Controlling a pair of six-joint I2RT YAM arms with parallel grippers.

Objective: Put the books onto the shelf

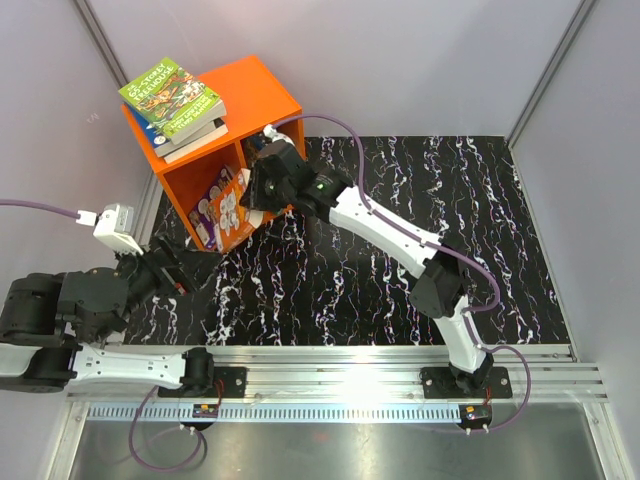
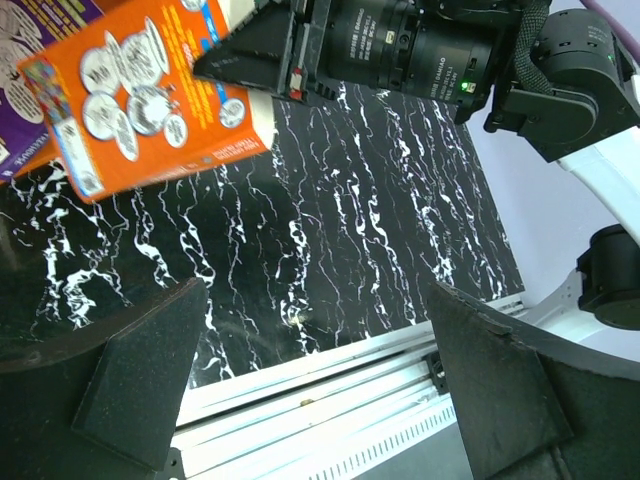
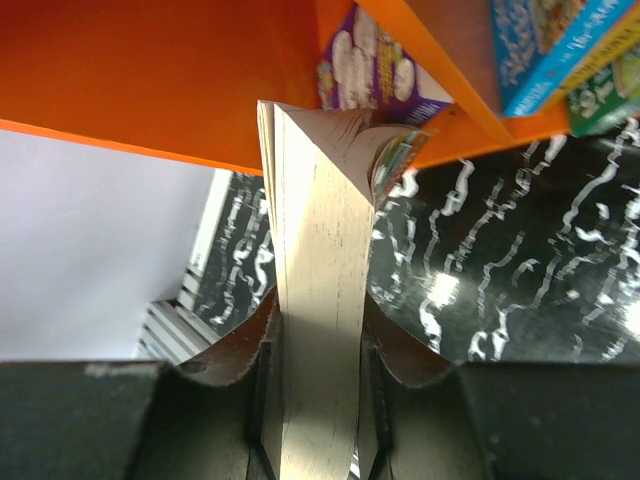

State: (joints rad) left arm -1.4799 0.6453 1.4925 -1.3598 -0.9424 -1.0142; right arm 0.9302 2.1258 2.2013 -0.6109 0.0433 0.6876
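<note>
Right wrist view: an orange book (image 3: 315, 300) stands on edge between the two pads of the right pincer (image 3: 318, 345), with its pale page edges facing the camera.
Right pincer: closed partway on the orange book, one pad pressed on each cover near the book's near end. The book is held clear of the table (image 1: 480, 200).
Book's far end: its corner is up against the open front of the shelf (image 3: 130, 70), just under an orange panel. Whether it touches the panel cannot be told.
Book's pose: in the top view it leans tilted at the shelf's front, partly inside the compartment nearer the left arm.
Purple book (image 1: 208, 212): leans in that same compartment, just beside the orange book, its cartoon cover facing outward.
Stack of books (image 1: 175, 105): several lie flat on the shelf's roof, a green cover uppermost, with blue and dark ones under it.
Shelf: bright orange with a middle divider. It sits at the far left corner of the table, its open side turned toward the arms.
Left pincer (image 2: 320, 385): jaws spread fully wide with nothing between them. It is high over the table near the shelf front and points toward the orange book.
Table: black with white marbled veins, and a metal rail along its near edge.
</note>
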